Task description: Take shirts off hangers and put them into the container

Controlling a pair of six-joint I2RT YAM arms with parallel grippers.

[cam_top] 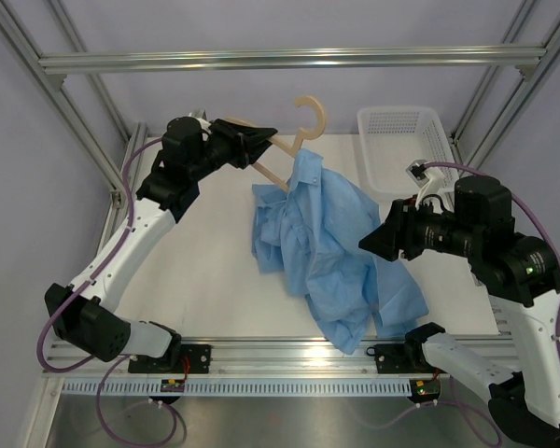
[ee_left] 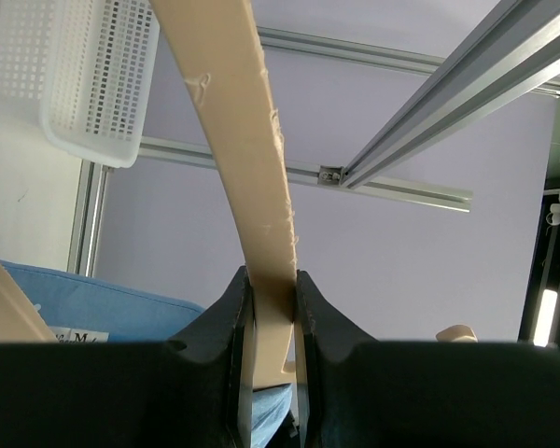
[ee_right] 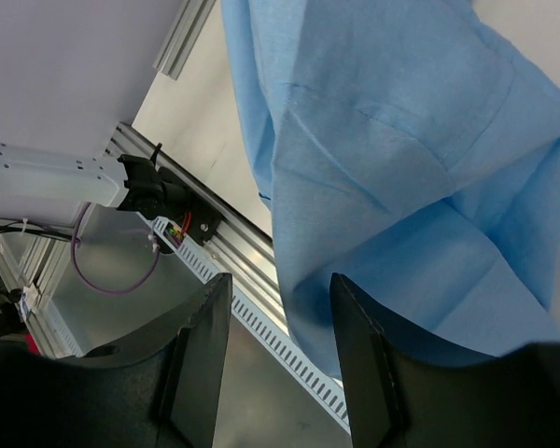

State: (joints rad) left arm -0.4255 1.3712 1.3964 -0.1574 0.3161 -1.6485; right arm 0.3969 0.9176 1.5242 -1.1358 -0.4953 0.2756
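White counter (cam_top: 205, 261) bears a limp shirt (cam_top: 327, 238); left pincer (ee_left: 273, 285) clamps its stiff hanger (ee_left: 238, 140) at eleven o'clock. Right pincer (ee_right: 280, 299), half-open at three o'clock, should pinch a fold.

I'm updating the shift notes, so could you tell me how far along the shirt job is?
Done: nothing yet; the basket shows no cloth. In hand: the left claw clamps the raised hanger, the shirt still draped from it; the right claw is open beside the shirt. Left: freeing the shirt and dropping it in the basket.
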